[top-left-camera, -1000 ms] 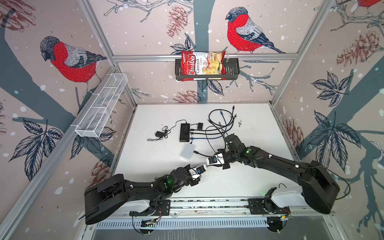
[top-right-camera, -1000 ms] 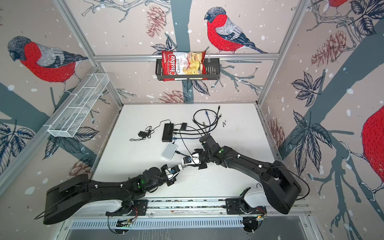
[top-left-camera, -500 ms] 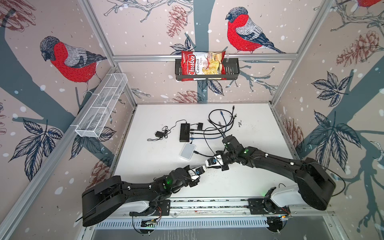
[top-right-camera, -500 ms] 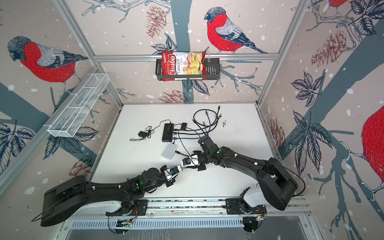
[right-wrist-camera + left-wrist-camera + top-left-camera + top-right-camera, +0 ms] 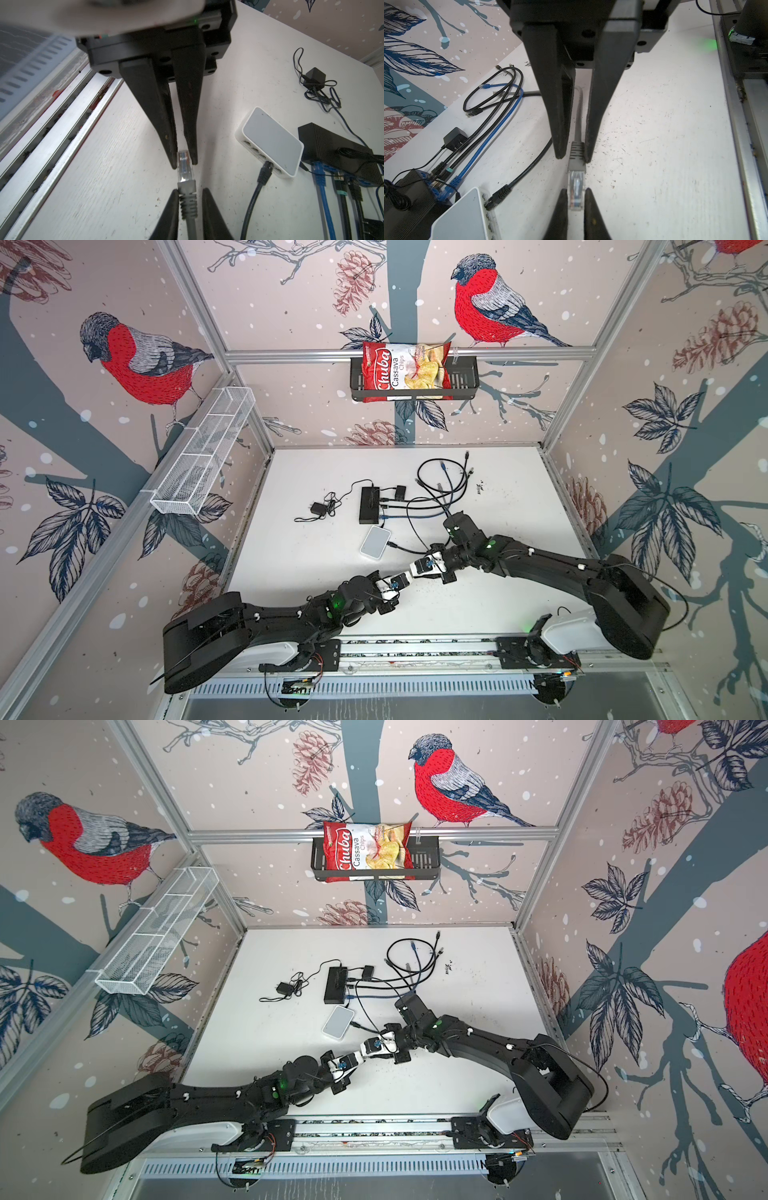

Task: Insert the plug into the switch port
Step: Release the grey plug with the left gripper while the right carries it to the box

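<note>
In both top views we count two arms, meeting tip to tip: the left gripper point(image 5: 401, 579) and the right gripper point(image 5: 419, 568), near one white switch point(image 5: 375, 543) and one black switch point(image 5: 369, 505). In the left wrist view, the left gripper's fingers point(image 5: 560, 104) pinch the clear tip of the one plug point(image 5: 576, 188), which is outside every port. In the right wrist view, the right gripper's fingers point(image 5: 188, 124) flank its gray boot narrowly; we cannot tell if they press it.

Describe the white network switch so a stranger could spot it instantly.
On the white table, find the black switch left of centre. Just nearer the robot lies the white network switch: the only pale box, grey-topped, with one black cable plugged in.
</note>
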Robot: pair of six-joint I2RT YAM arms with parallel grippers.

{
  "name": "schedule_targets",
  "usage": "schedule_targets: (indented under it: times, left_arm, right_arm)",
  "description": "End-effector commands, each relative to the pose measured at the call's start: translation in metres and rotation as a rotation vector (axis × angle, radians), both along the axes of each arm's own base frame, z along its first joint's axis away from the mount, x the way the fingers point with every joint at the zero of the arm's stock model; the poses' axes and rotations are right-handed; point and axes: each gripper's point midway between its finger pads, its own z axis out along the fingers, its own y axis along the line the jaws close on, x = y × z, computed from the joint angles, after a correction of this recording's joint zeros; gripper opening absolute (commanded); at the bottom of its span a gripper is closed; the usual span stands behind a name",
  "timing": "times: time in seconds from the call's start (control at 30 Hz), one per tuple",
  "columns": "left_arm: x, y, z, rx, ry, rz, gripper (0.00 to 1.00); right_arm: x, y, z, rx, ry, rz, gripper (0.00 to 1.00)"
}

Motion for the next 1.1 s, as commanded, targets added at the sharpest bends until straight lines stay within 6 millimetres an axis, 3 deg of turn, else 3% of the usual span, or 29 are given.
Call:
schedule_targets:
  times: [0.0, 0.27, 0.6, 0.67, 0.77, 0.83, 0.93, 1.07]
  left_arm:
    - [0.0, -0.002, 0.007, -0.022, -0.025, -0.012, 0.05]
    - [0.0, -0.001, 0.008, -0.025, -0.027, -0.007, 0.05]
    - [0.004, 0.0, 0.008, -0.025, -0.025, 0.017, 0.08]
    - [0.011, 0.004, 0.013, -0.05, -0.028, 0.068, 0.2]
    - [0.022, 0.015, 0.024, -0.109, -0.037, 0.167, 0.59]
    - [0.027, 0.025, 0.034, -0.162, -0.047, 0.227, 0.77]
    - [0.038, 0.039, 0.046, -0.219, -0.037, 0.313, 0.95]
    - [0.057, 0.055, 0.057, -0.29, 0.058, 0.436, 0.97]
  right_arm:
    - [0.0, 0.004, 0.003, 0.017, 0.013, 0.007, 0.22]
    - [0.0, 0.002, 0.0, 0.012, 0.006, -0.001, 0.21]
    - [0.005, 0.006, 0.003, 0.033, -0.004, -0.014, 0.02]
    - [0.009, 0.007, -0.002, 0.027, 0.006, -0.045, 0.01]
    - [0.018, 0.01, -0.007, 0.03, 0.037, -0.12, 0.01]
    - [0.023, 0.012, -0.01, 0.035, 0.059, -0.16, 0.01]
    - [0.032, 0.017, -0.015, 0.038, 0.129, -0.247, 0.01]
    - [0.053, 0.028, -0.023, 0.013, 0.25, -0.408, 0.01]
